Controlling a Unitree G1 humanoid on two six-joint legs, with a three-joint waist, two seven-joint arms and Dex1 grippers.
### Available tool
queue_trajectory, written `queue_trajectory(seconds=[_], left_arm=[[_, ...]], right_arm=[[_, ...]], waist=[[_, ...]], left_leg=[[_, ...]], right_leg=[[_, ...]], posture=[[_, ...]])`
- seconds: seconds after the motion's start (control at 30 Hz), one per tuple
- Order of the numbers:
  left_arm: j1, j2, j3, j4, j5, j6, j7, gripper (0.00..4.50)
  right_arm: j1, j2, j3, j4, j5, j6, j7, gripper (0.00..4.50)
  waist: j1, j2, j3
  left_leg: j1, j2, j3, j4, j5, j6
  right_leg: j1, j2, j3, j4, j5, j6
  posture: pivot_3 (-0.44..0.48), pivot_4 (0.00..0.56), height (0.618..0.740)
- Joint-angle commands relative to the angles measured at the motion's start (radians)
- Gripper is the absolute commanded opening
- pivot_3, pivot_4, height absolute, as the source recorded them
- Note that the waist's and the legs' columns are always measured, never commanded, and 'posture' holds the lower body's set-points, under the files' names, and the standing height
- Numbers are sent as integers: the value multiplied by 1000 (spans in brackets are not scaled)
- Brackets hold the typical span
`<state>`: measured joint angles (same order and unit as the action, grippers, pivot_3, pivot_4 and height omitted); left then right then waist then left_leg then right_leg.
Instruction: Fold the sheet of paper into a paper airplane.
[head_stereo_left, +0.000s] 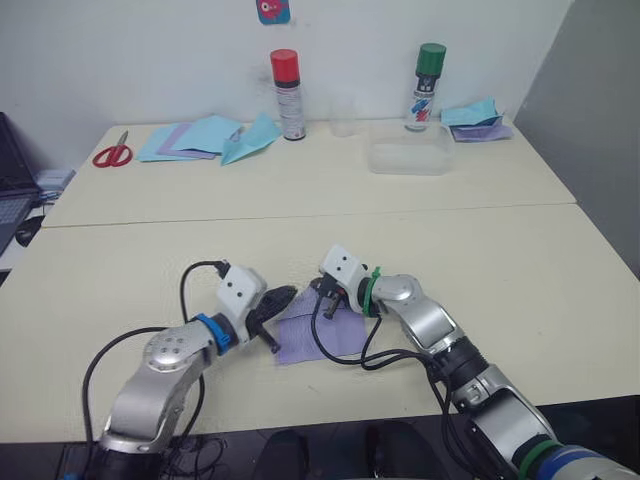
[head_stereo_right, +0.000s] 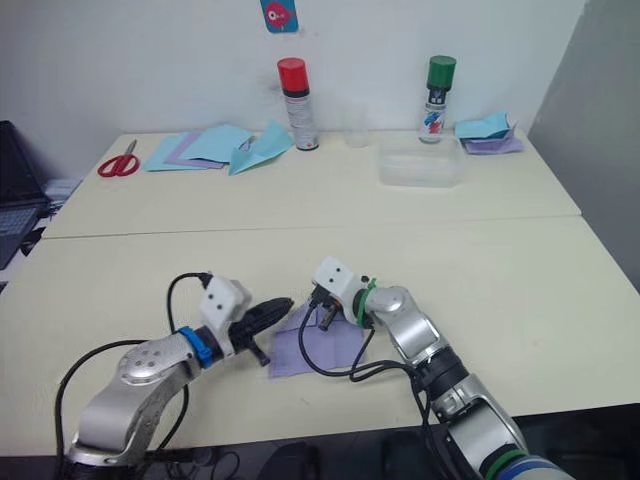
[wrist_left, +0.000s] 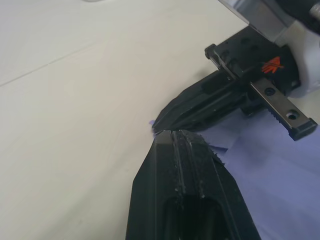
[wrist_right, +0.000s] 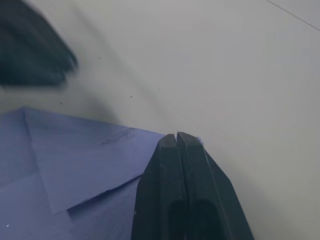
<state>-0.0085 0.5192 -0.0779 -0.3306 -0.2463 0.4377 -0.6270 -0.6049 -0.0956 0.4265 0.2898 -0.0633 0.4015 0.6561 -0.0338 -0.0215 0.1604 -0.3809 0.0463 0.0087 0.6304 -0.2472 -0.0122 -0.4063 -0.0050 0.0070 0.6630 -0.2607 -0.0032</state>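
Right tool (wrist_right: 176, 137): fingers pressed together, tips down on the far edge of the sheet of paper (head_stereo_left: 322, 335), apparently pinching that edge. Left tool (head_stereo_left: 272, 302): fingers look closed, nothing between them as far as I can see, tips in the air just off the sheet's far left corner, a few cm from the right tool's tips.

Sheet lies flat on the worktop (head_stereo_left: 500, 260) between the two arms, near the front edge. One corner flap is already folded over; crease shows in the right wrist view.

Step in hand, my read: setting the nose-end fold.
- Keep one tool pinning the sheet so it doesn't slide.
- Drag the other along the crease, pressing low and slow.
- Thin paper: a sideways jerk will probably tear or skew it.

Scissors (head_stereo_left: 113, 153), light-blue sheets (head_stereo_left: 200, 135) and spray cans (head_stereo_left: 287, 93) sit well apart at the back.
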Motion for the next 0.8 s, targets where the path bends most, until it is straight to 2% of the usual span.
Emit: queue_trajectory(seconds=[0.03, 0.3, 0.5, 0.8], left_arm=[[19, 5, -35, 2, 31, 40, 14, 14], [32, -8, -58, 35, 55, 63, 45, 14], [19, 6, -78, 53, 76, 45, 35, 14], [-3, 5, -82, 69, 88, 53, 34, 14]], right_arm=[[22, -9, 14, 10, -14, 20, 8, 0], [48, -14, -5, -28, 16, -139, 33, 0], [93, 17, -24, -142, 83, -45, 58, 0], [61, 61, -51, -56, 65, -7, -12, 0]], waist=[[0, 0, 0], [2, 0, 0], [3, 0, 0], [3, 0, 0]], left_leg=[[0, 0, 0, 0, 0, 0], [0, 1, 0, -1, 0, 0], [0, 1, 0, 0, 0, 0], [0, 0, -1, 0, 0, 0]], right_leg=[[-1, 0, 0, 0, 0, 0], [0, 0, 0, 0, 0, 0], [0, 0, 1, 0, 0, 0], [0, 0, 1, 1, 0, 0]], posture=[[0, 150, 740], [0, 150, 740], [0, 150, 740], [0, 150, 740]])
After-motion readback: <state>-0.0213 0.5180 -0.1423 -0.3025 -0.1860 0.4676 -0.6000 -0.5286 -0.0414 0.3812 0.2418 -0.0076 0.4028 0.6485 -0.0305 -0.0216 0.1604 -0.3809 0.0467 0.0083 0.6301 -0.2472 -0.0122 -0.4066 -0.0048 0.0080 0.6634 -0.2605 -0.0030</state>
